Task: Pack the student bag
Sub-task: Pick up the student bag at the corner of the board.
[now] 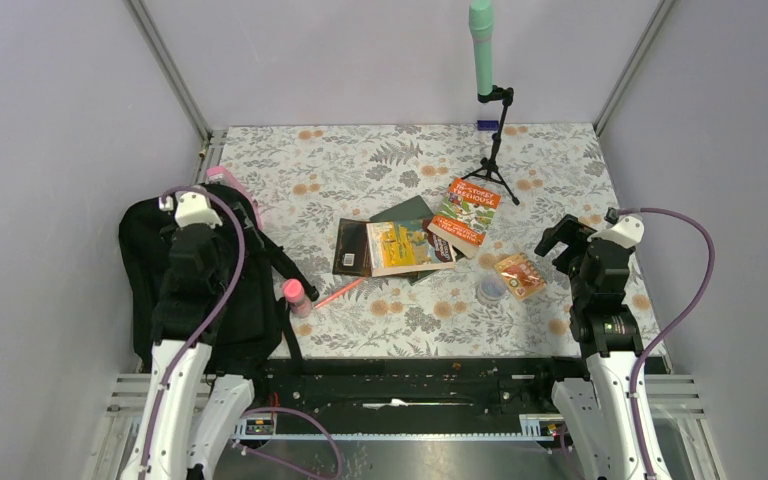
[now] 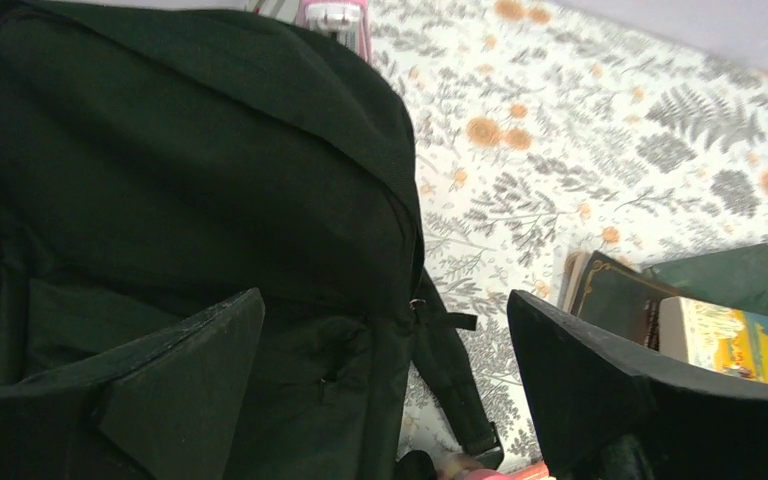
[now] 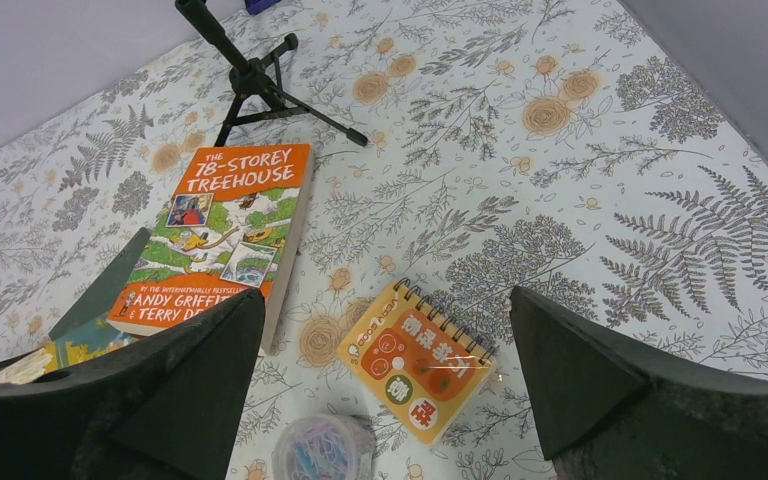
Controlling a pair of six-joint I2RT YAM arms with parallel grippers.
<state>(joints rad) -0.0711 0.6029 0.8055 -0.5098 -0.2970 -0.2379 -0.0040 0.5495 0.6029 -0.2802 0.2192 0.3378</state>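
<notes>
Surface: floral-patterned table (image 1: 360, 160), grey walls (image 1: 60, 100).
Bag: large black soft fabric backpack (image 2: 160, 180), near left, seemingly zipped.
Left claw (image 2: 385, 300): jaws apart, empty, above backpack.
Right claw (image 3: 385, 295): jaws apart, empty, above small orange spiral notebook (image 3: 415, 362).
Tip: unzip wide before loading books (image 1: 400, 245).

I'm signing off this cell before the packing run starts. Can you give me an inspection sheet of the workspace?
Surface: floral table, with items spread from centre to right.
Job's things: bag lies at the table's left edge, under the left arm.
Clutter: book pile, orange book, notebook, tub, pink bottle, pen, tripod holding a green tube.
Hands: left hand open and empty above the bag; right hand open and empty above the notebook.
Cables: left cable and right cable, both purple, loop along the arms.
Surroundings: grey walls; metal frame rails.
</notes>
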